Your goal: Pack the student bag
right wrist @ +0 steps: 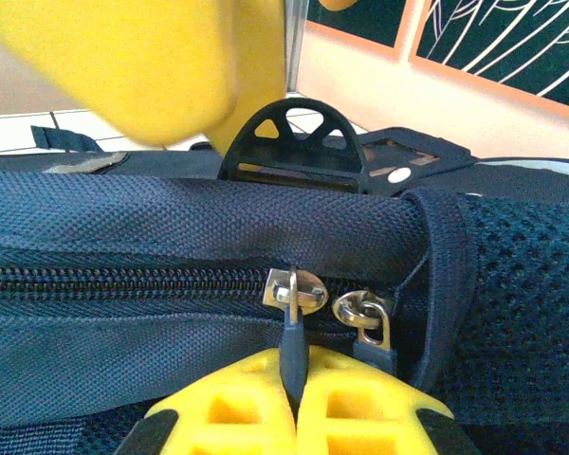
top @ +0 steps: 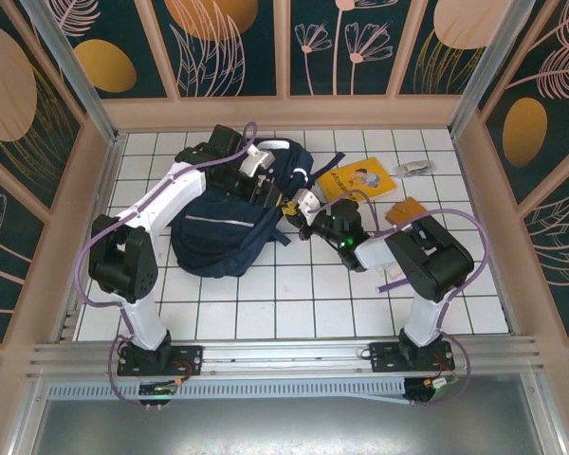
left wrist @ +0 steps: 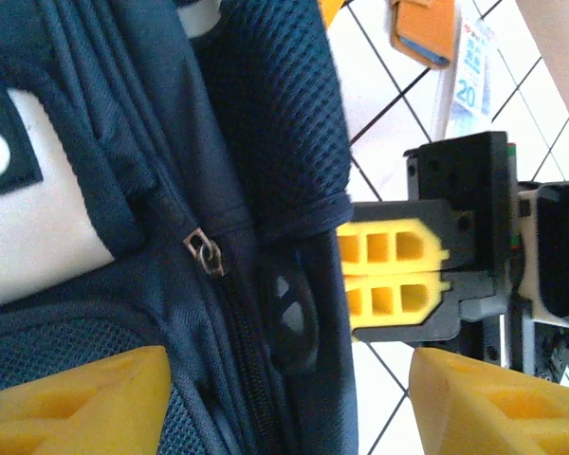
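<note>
Right pincer (right wrist: 296, 396) grips the zipper pull (right wrist: 292, 349) on the student bag (right wrist: 171, 213).

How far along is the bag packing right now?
Done: nothing visibly packed; the yellow book and orange case lie on the table beside the backpack. In hand: right end effector pinches a zipper pull, zipper closed; left end effector open. Left: unzip, load them.

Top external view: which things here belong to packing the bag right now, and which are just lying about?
In the job: student bag; its zip pull, pinched in the right gripper; left gripper, jaws apart over the bag.
Lying about, untouched: yellow booklet; orange pouch; white packet. Probably to be packed later.
</note>
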`<state>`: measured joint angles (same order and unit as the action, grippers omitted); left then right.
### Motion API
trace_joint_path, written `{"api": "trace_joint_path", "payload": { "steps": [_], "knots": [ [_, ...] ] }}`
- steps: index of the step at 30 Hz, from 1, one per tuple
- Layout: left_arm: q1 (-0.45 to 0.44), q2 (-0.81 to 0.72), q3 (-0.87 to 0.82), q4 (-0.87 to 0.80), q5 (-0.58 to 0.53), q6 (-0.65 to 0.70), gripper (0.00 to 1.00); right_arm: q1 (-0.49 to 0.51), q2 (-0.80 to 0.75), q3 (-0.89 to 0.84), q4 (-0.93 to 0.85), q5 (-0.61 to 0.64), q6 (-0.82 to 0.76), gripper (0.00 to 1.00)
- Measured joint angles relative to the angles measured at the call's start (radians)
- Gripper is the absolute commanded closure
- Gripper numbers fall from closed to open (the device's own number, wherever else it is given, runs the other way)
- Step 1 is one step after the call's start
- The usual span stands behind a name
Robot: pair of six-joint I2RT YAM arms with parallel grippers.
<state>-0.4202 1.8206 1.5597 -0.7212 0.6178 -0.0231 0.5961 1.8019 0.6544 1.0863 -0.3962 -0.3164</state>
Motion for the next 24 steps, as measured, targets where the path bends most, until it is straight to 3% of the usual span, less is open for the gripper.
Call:
{"api": "trace_joint_path", "payload": {
  "steps": [8,10,12,13,24],
  "knots": [
    [-0.033,0.039,-0.008,-0.008,-0.071,-0.025,0.43,0.000,0.001,0.009,-0.004,-0.019,0.000,1.00],
    [-0.040,0.043,-0.008,-0.008,-0.080,-0.029,0.63,0.000,0.003,0.009,-0.011,-0.021,0.000,1.00],
    [-0.041,0.043,-0.008,-0.008,-0.084,-0.037,0.92,-0.001,0.004,0.009,-0.018,-0.023,0.000,1.00],
    [-0.041,0.043,-0.007,-0.008,-0.072,-0.040,1.00,-0.001,0.004,0.009,-0.019,-0.024,0.000,1.00],
    [-0.041,0.048,0.063,-0.081,-0.064,-0.049,1.00,-0.026,-0.022,0.008,-0.043,-0.076,-0.072,1.00]
  ]
}}
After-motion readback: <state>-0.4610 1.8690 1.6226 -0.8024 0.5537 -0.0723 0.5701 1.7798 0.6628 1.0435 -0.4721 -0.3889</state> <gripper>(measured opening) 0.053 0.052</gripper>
